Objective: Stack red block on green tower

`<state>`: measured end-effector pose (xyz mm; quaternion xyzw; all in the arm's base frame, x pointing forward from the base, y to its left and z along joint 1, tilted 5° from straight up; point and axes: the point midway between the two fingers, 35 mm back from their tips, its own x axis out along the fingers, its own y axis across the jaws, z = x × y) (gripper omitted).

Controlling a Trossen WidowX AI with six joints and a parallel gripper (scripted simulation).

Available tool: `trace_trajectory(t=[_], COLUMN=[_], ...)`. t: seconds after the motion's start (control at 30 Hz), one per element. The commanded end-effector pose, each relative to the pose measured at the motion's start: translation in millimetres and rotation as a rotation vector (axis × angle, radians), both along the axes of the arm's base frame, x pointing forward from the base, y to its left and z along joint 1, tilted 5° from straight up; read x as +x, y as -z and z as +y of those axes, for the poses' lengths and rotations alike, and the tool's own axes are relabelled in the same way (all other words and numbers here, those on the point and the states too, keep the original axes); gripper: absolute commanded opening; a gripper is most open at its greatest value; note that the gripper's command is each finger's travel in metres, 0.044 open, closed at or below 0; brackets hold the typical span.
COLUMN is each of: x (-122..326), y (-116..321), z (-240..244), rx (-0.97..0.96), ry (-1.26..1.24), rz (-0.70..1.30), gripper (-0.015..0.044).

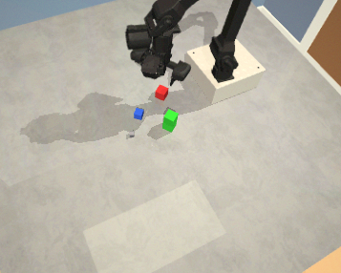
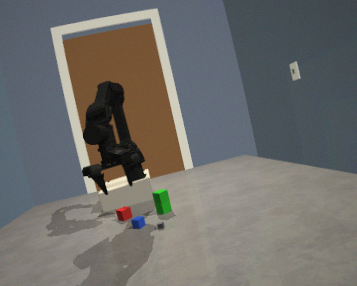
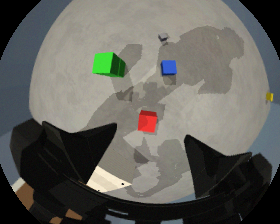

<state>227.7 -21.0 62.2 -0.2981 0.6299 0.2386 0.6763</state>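
Note:
The red block (image 1: pixel 161 93) (image 2: pixel 124 214) (image 3: pixel 147 121) sits on the floor, near the front of the arm's base. The green tower (image 1: pixel 170 120) (image 2: pixel 162 202) (image 3: pixel 109 64) stands upright, about two blocks tall, a short way from the red block. My gripper (image 2: pixel 118 189) (image 3: pixel 151 133) is open and empty, pointing down above the red block. In the wrist view the red block shows between and slightly beyond the two fingertips, touching neither. In the top view one finger is largely hidden by the gripper's body.
A blue block (image 1: pixel 138 114) (image 2: pixel 138 222) (image 3: pixel 168 67) lies near the red block and the tower. A tiny grey block (image 1: pixel 132 134) (image 2: pixel 160 226) (image 3: pixel 163 37) lies beyond it. The white base box (image 1: pixel 248 76) stands behind. A small yellow thing (image 3: pixel 269 96) shows at the wrist view's right edge.

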Motion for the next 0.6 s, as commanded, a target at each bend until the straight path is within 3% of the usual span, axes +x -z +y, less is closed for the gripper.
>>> trace_trajectory(t=[0.0,0.57], x=[-14,-13], y=[1,52], z=[-7,-12], rx=[-0.021,-0.022], ry=[-0.026,-0.026], rz=[0.030,0.031], gripper=[0.0440,0.0440])
